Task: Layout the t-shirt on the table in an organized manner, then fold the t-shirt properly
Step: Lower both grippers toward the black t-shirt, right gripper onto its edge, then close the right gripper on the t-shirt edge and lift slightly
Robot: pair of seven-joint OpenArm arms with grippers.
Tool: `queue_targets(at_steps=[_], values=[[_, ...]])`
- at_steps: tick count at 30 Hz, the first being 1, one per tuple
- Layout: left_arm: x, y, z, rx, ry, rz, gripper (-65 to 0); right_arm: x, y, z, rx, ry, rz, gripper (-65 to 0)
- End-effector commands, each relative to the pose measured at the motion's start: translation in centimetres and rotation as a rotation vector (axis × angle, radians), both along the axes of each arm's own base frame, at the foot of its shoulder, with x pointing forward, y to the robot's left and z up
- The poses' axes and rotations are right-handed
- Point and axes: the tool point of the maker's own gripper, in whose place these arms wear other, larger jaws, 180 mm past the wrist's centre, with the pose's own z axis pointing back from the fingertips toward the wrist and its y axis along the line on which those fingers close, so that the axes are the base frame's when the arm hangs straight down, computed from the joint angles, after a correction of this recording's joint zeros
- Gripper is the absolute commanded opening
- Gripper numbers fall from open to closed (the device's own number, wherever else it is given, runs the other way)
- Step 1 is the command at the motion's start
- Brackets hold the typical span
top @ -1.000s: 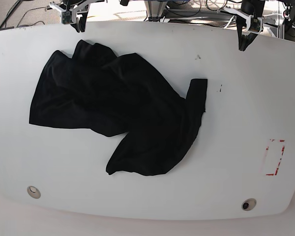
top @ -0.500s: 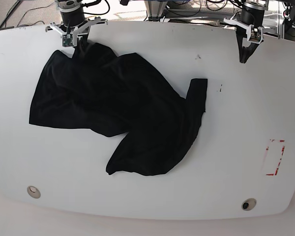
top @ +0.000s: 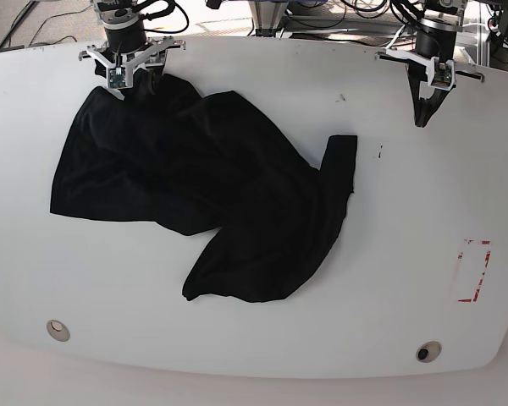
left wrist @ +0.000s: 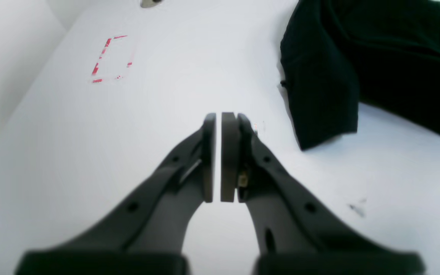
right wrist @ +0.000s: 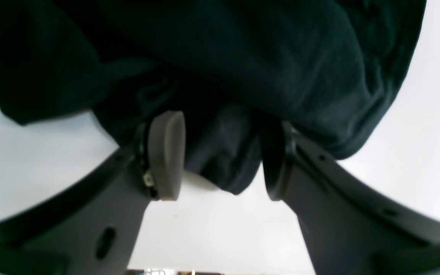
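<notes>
While the shirt lies crumpled, the laying-out step is only at its start.

T-shirt: the black t-shirt (top: 203,186) sprawls bunched over the far-left half of the white table (top: 262,338), one fold reaching toward the middle.

Right gripper: the right gripper (right wrist: 220,156) sits at the table's far-left edge, jaws parted above the cloth, not pinching it.

Left gripper: the left gripper (left wrist: 219,156) hangs near the far-right edge, pads nearly touching, holding nothing, beside the shirt's nearest fold.

Next move: I judge the right jaws need to close on the cloth, then draw it outward to flatten the shirt.

Marks: red dashed rectangle (top: 472,271) at the right edge.
</notes>
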Motion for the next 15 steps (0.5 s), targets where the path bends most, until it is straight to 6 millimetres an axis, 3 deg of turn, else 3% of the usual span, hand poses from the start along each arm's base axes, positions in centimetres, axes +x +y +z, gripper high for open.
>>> queue_targets(at_steps=[1, 4, 8, 15], values=[[0.7, 0.0, 1.4, 0.004, -0.057, -0.005, -63.9, 1.1, 0.0, 1.1, 0.045, -0.058, -0.022, -33.5], [0.9, -0.1, 1.5, 0.003, -0.064, -0.006, -63.9, 1.5, 0.3, 0.9, 0.117, -0.052, -0.046, -33.3], [0.9, -0.7, 1.4, -0.008, -0.06, -0.022, -60.8, 2.2, -1.5, 1.1, 0.189, -0.038, -0.113, -33.1], [1.3, -0.9, 1.6, -0.012, -0.072, -0.026, -35.3, 2.4, -3.7, 1.7, 0.304, -0.043, -0.215, -33.1]])
